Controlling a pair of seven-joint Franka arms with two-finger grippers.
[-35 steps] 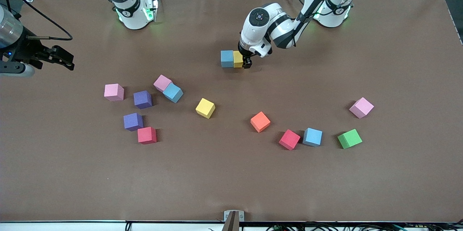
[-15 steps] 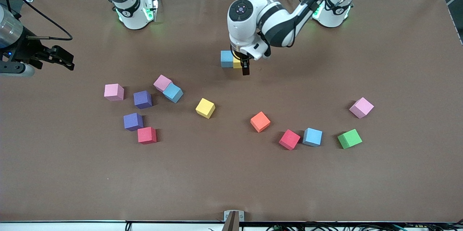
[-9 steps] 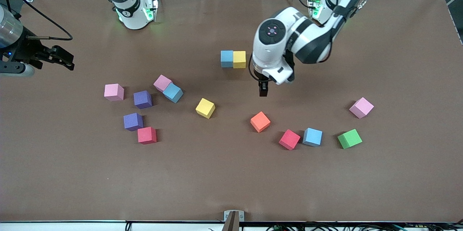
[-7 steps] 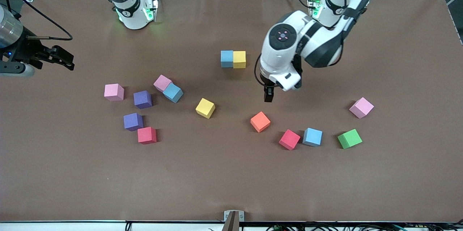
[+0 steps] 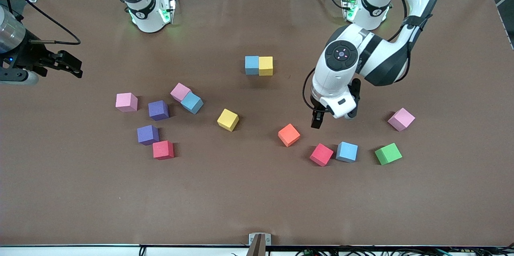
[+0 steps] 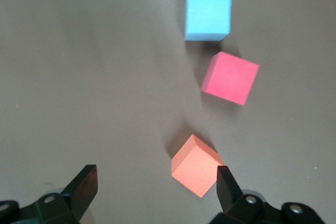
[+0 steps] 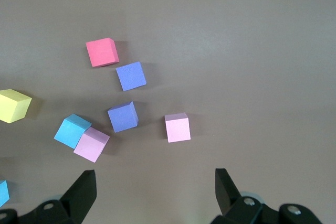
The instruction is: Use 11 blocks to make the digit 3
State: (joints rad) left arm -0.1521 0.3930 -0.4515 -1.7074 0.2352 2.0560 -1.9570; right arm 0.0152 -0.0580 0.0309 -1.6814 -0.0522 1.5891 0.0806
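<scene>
On the brown paper-covered table point(image 5: 257, 200), your left gripper point(image 5: 317, 121), jaws spread and empty, hangs right of frame centre; the orange foam cube point(image 5: 289, 135) lies just below-left of it. The right gripper point(image 5: 66, 67) waits, released, at upper left.

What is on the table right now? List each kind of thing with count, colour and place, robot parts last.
Joined pair: two blocks, light blue and yellow, touching, mid-table nearest the bases.
Blocks toward the right arm's end: seven; pink, purple, pink touching light blue, purple, red, yellow.
Blocks toward the left arm's end: five; orange, red, light blue, green, pink.
Table: one, brown.
Left gripper: open, empty, over bare table beside the orange block.
Right gripper: open, empty, waiting at the right arm's end.
</scene>
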